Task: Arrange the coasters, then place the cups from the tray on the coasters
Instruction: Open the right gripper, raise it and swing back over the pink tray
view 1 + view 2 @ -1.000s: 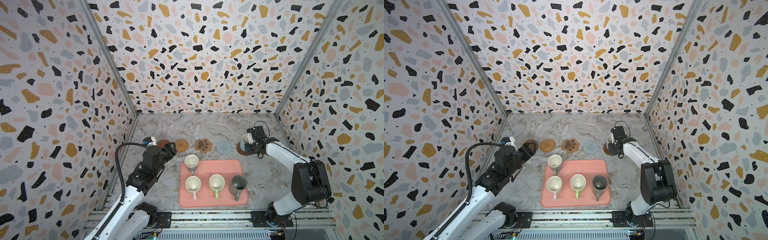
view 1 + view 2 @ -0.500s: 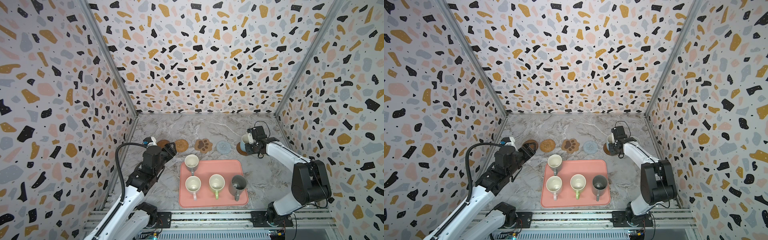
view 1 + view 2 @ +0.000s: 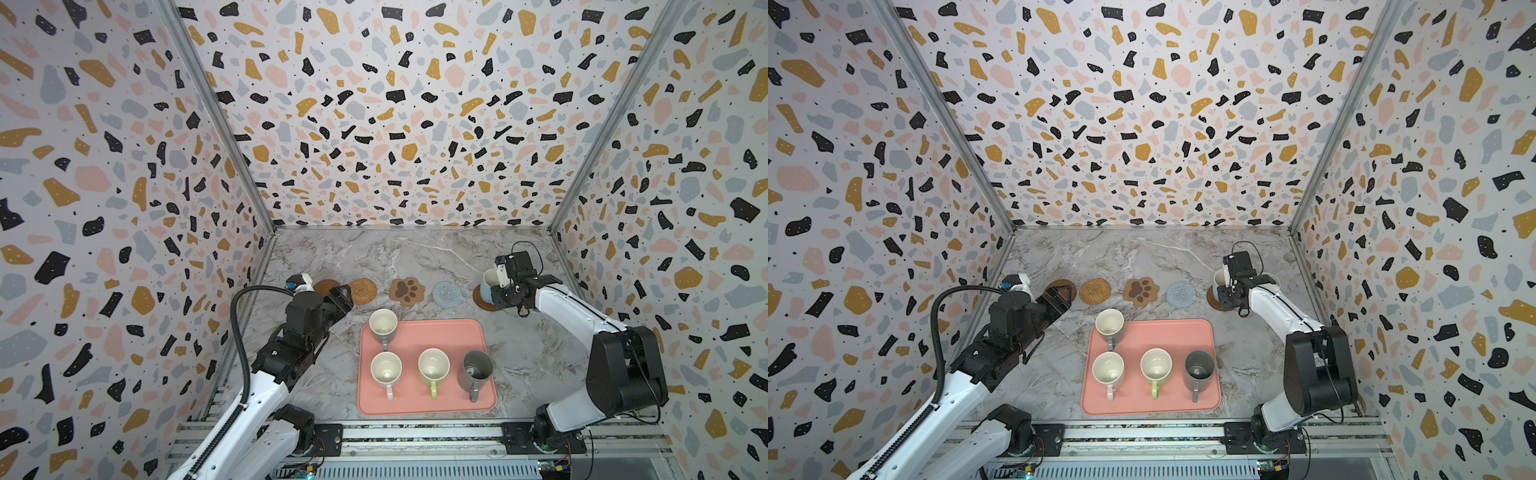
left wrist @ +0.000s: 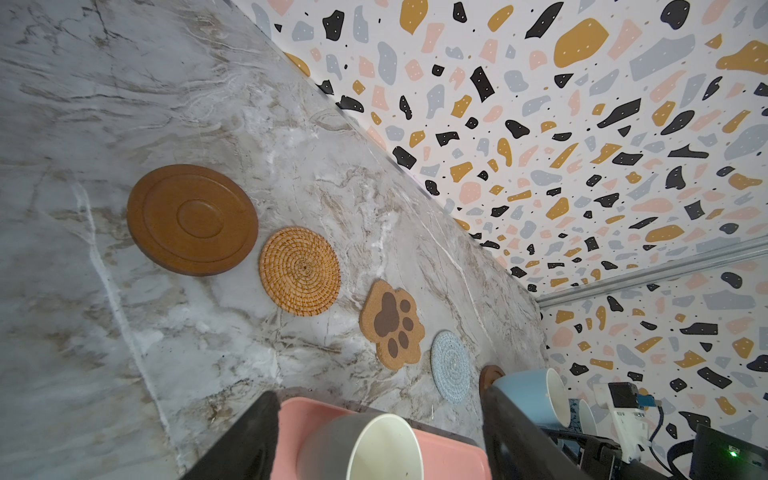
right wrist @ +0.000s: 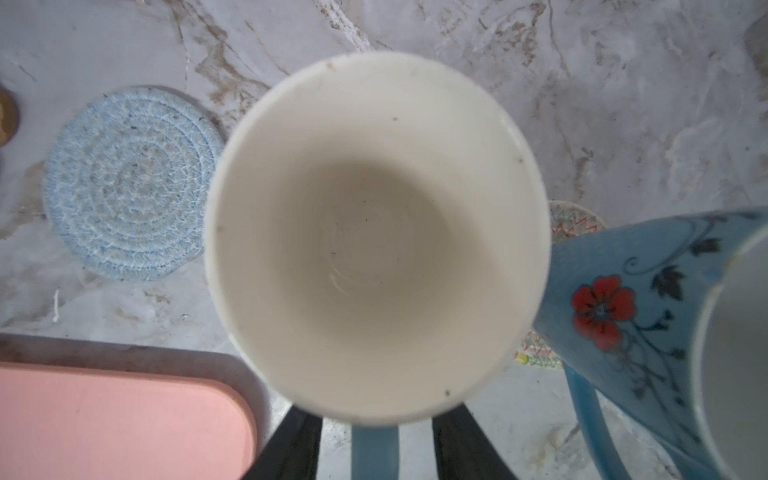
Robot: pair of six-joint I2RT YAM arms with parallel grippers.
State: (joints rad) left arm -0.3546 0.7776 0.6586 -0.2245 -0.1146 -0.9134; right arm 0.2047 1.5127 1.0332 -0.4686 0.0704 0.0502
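- Four cups stand on the tray.
- Right fingers, parted, flank the handle of the light blue cup on a brown coaster.
- Left fingers spread wide, empty.

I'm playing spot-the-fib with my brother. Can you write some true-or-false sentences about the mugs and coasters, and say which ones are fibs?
1. Four mugs stand on the pink tray. True.
2. The paw-print coaster has a mug on it. False: it is bare.
3. The dark grey mug sits on a coaster. False: it is on the tray.
4. A light blue mug stands on a brown coaster. True.
5. The left gripper holds a mug. False: it is open and empty.
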